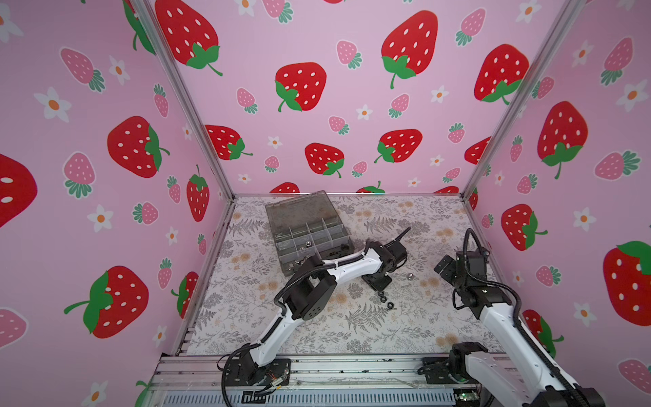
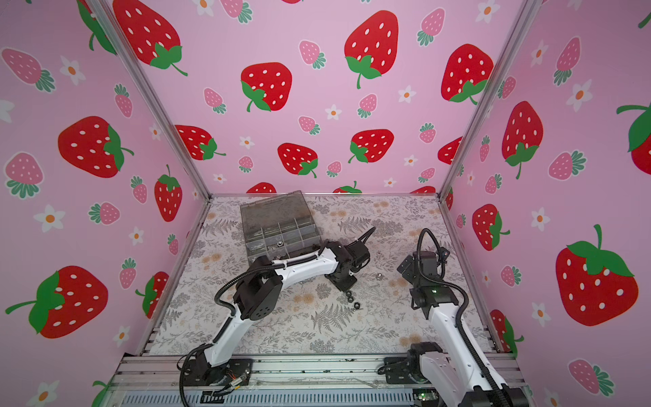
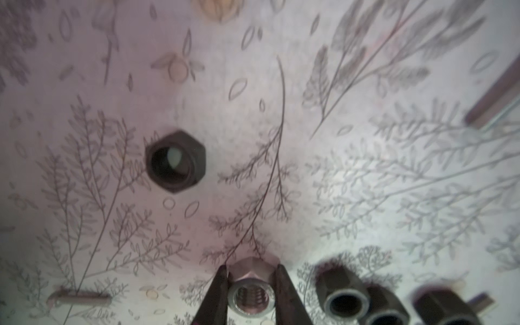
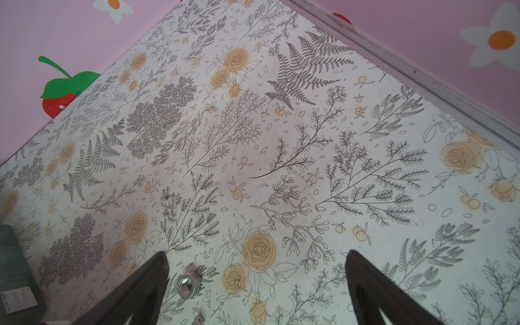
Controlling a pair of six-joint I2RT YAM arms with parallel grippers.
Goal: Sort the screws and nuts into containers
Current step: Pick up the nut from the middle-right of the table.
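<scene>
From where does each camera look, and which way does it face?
Top views: high over the near edge of the table, facing down and forward; left arm, right arm and organiser box show.
Left wrist: close above the table, facing down; left gripper shut on the held silver nut.
Right wrist: facing slantwise across the table toward the pink walls; open right gripper shows.
Shared: loose silver nut, right wrist and a top view; black hex nuts, left wrist and a top view.

Four black hex nuts [image 3: 176, 161], two silver nuts [image 3: 250, 274], perhaps two screws [image 3: 78, 298]
</scene>
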